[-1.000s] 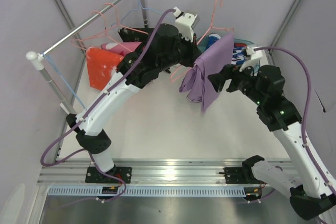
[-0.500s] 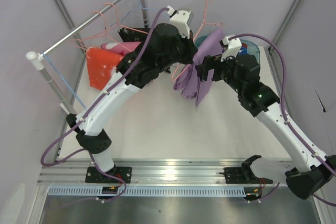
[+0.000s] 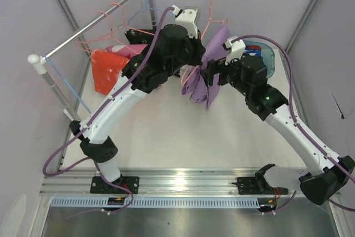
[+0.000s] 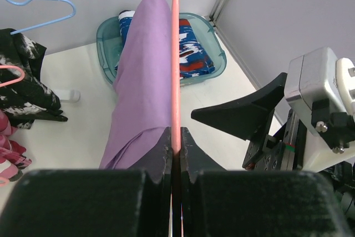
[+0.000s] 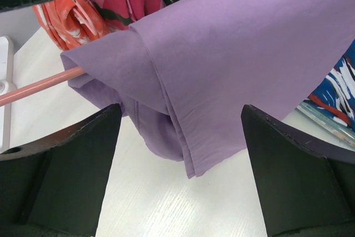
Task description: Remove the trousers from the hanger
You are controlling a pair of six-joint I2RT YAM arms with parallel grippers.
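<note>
I have the left pincer (image 4: 176, 137) clamped tight on the wire of the pink hanger (image 4: 176, 54), which it holds up above the surface (image 3: 166, 137) with the lavender trousers (image 4: 145, 70) draped over it. The right pincer (image 5: 180, 137) stands wide, one finger on each side of the hanging lavender fold and not closed on it. Behind, the blue-white-red pair (image 4: 191, 48) lies in the teal tub (image 4: 105, 31), and the orange pair (image 3: 105, 70) hangs below the rail (image 3: 89, 22) at the left.
</note>
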